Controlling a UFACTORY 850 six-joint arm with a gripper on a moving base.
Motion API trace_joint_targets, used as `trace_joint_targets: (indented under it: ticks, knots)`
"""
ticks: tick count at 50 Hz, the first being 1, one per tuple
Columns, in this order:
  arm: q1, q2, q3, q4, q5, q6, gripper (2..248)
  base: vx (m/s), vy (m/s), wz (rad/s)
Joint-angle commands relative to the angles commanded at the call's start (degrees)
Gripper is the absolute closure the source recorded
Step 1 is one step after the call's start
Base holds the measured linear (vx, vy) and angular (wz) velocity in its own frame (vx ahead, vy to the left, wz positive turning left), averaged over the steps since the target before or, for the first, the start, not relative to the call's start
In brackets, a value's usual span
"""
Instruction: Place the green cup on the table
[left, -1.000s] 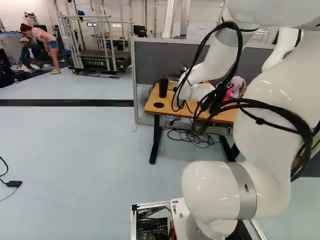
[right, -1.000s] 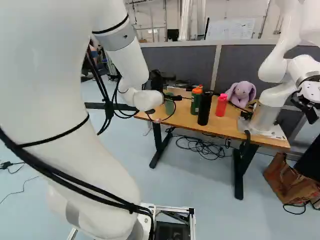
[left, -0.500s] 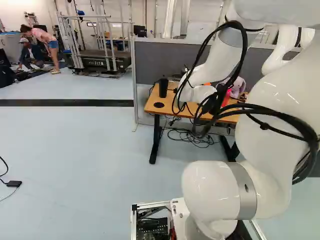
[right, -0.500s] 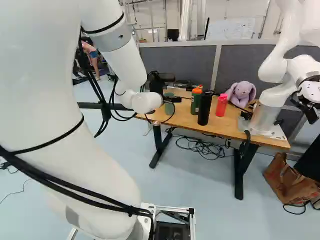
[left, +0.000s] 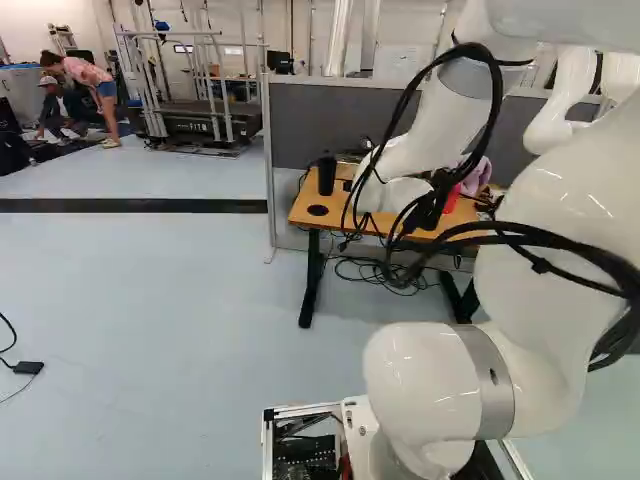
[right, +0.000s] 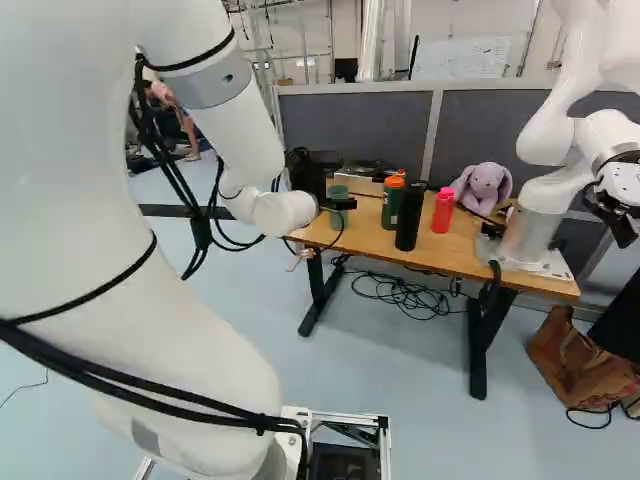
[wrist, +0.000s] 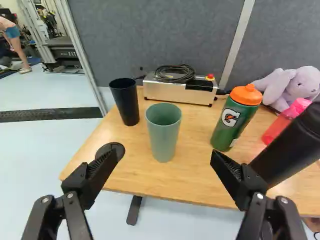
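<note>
Green cup (wrist: 164, 135) inside the table's (wrist: 192, 175) front edge, bare wood around, fingers (right: 342, 204) spread

L base cam is looking fwd & slightly down from behind arm (left: 430, 380), on its L; R base cam is doing same from its R. Both are catching table (right: 460, 255) & divider (right: 355, 130), farther off. Wrist cam is facing same table & divider from close up, angling down.

Gaps separate green cup (wrist: 163, 136), black cup (wrist: 128, 106), orange-lidded bottle (wrist: 231, 122)
</note>
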Motion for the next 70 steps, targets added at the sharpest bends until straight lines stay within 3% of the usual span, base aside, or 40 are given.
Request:
trace_joint_targets:
  ticks: [41,70]
  knots:
    - [5.6,9.6,13.9,0.0,5.6,0.0,3,0.0,0.0,0.0]
    - [7.6,13.2,19.1,0.0,7.6,0.0,3,0.0,0.0,0.0]
